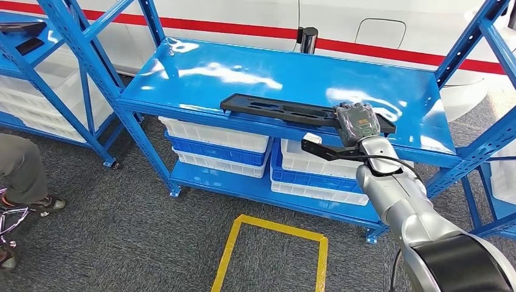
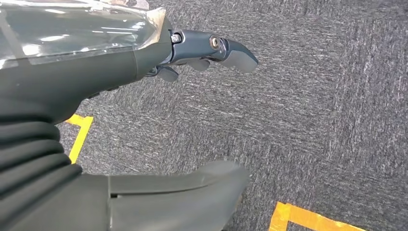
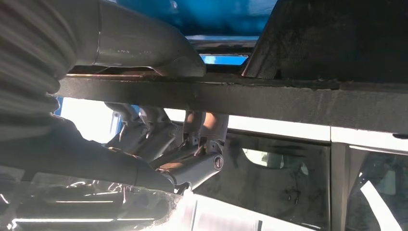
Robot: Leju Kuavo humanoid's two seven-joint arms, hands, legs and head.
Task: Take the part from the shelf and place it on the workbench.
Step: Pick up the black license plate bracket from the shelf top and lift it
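Observation:
A long flat black part (image 1: 274, 111) lies along the front edge of the blue shelf's top board (image 1: 243, 70). My right hand (image 1: 358, 123) is at the part's right end and grips it. In the right wrist view the part's edge (image 3: 269, 101) runs between my thumb (image 3: 149, 45) on one face and my curled fingers (image 3: 192, 161) on the other. My left hand (image 2: 96, 67) hangs over grey carpet, its fingers apart and holding nothing.
White and blue bins (image 1: 213, 143) fill the shelf's lower level. A yellow tape square (image 1: 271, 252) marks the carpet in front. A person's leg (image 1: 24, 170) is at the left beside another blue rack (image 1: 91, 61). A black post (image 1: 309, 39) stands behind the shelf.

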